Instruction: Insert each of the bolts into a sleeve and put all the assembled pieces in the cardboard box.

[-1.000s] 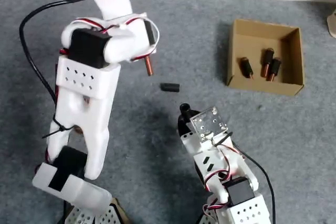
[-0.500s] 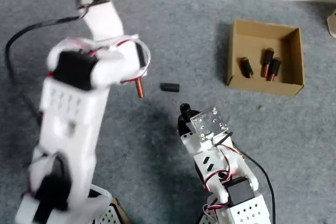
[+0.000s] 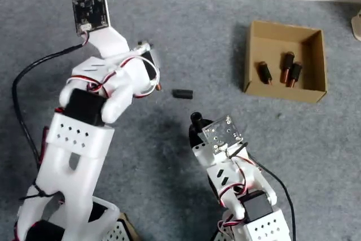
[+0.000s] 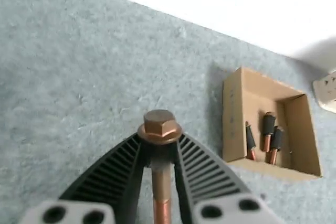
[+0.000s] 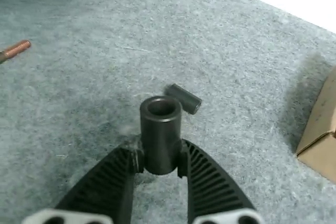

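Nearest the arm bases, the right gripper (image 5: pixel 159 153) is closed on an upright sleeve (image 5: pixel 160 124). It clamps the lower part of this black tube, so the open bore faces up. Just beyond it a loose sleeve (image 3: pixel 182 94) lies on its side on the grey counter (image 3: pixel 316 156), apart from both grippers.

Beside that, on the left arm's side, the left gripper (image 4: pixel 160 148) is closed on a copper-coloured bolt (image 4: pixel 160 127) — the fingers pinch the shank just under the hexagonal head. In the high view the bolt's threaded tip shows close to the loose sleeve without touching it. The bolt is also near the upright sleeve but apart from it.

Farther off, toward the right arm's side, the cardboard box (image 3: pixel 282 91) sits open on the counter with three assembled pieces (image 3: pixel 286 67) inside — each a black sleeve with a copper bolt through it. Two lie close together, and the third lies a little apart, nearer the wall that faces the loose sleeve.
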Controlling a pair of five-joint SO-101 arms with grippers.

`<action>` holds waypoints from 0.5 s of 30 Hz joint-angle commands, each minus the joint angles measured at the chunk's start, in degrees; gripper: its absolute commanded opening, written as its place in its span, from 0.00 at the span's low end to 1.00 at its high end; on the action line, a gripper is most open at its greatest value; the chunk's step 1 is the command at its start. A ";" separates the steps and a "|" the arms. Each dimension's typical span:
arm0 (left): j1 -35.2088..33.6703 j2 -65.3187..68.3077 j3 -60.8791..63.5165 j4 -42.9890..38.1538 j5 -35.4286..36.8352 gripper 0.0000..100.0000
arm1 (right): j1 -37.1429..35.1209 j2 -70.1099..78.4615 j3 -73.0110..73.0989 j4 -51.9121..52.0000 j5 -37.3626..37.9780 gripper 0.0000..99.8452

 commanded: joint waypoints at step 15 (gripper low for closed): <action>5.41 -19.38 29.76 -27.96 1.05 0.00 | -0.57 -0.57 -0.22 -1.98 -0.35 0.01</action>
